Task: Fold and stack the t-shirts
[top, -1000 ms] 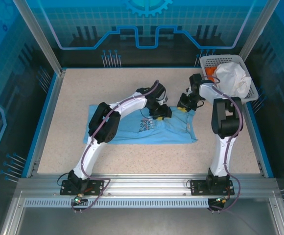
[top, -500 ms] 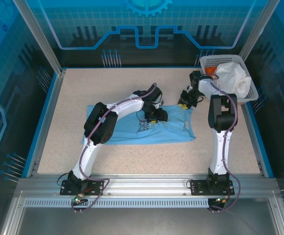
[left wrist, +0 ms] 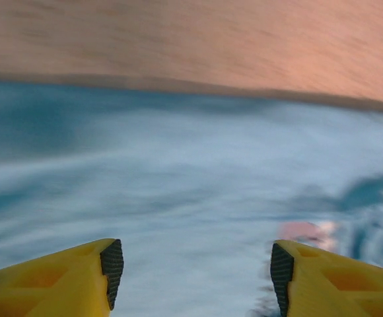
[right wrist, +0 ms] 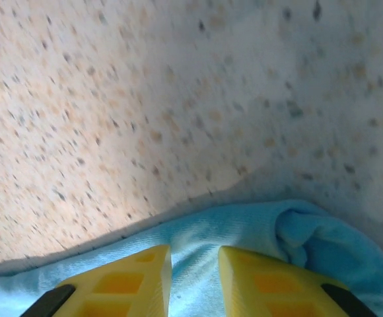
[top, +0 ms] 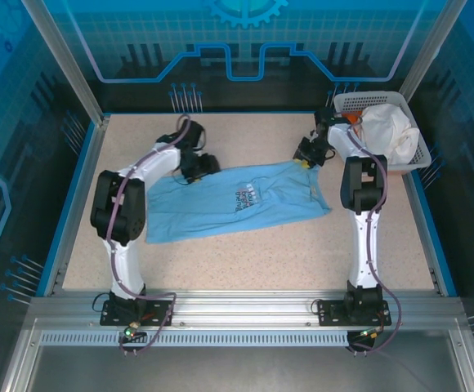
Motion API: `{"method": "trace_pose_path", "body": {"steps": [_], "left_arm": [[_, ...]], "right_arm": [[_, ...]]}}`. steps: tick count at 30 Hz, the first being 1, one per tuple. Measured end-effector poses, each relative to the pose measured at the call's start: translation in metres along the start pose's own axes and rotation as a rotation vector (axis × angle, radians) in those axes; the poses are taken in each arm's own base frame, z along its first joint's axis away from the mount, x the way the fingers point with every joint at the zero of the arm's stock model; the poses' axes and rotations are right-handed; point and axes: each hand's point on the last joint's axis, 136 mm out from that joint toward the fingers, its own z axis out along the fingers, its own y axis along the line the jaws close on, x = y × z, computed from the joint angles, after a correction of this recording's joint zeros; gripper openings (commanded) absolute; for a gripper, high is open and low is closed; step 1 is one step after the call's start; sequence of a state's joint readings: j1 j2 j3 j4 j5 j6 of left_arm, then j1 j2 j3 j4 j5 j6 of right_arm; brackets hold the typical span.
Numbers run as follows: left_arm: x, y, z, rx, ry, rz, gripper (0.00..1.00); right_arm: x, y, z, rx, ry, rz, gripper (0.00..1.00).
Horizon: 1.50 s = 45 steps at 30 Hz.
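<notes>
Top external view: a soft light blue t-shirt (top: 221, 208) lies spread flat, lettering up, on the speckled beige table (top: 261, 257). The left gripper (top: 203, 166) stands at its far edge, yellow fingers (left wrist: 59, 284) wide apart over the cloth. The right gripper (top: 309, 155) sits at the far right corner, jaws narrow about a rumpled edge — whether it pinches, I cannot tell. A lattice basket (top: 345, 104) holds a bunched white t-shirt (top: 388, 131).

Left arm (top: 118, 204) bent at elbow, forearm reaching to far edge of light blue t-shirt (top: 237, 204). Left gripper (top: 200, 166) low over that edge, jaws wide apart, nothing between. Right arm (top: 359, 192) stands tall, wrist at t-shirt's far right corner. Right gripper (top: 309, 155) on that edge, yellow fingers (right wrist: 264, 284) nearly together, slim gap. Pinching or not, can't tell tbh.
</notes>
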<state>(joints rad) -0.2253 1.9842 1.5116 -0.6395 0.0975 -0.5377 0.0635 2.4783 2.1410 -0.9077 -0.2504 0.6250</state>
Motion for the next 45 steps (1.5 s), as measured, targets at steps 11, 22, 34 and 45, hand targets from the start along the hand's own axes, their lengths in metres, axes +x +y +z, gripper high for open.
{"method": "trace_pose_path", "body": {"steps": [11, 22, 34, 45], "left_arm": [[0.031, 0.087, 0.015, -0.168, 0.084, -0.129, 0.61], [0.099, 0.098, 0.000, -0.140, 0.203, -0.134, 0.62], [0.193, 0.039, -0.001, -0.029, 0.422, -0.036, 0.63], [0.199, -0.004, 0.007, 0.040, 0.490, 0.024, 0.65]], "right_arm": [[-0.043, 0.038, 0.014, -0.084, -0.074, 0.145, 0.36], [-0.057, 0.111, 0.041, -0.253, -0.169, 0.171, 0.44], [-0.067, 0.154, 0.045, -0.366, -0.267, 0.134, 0.58], [-0.048, 0.128, -0.054, -0.107, -0.406, 0.034, 0.65]]}}
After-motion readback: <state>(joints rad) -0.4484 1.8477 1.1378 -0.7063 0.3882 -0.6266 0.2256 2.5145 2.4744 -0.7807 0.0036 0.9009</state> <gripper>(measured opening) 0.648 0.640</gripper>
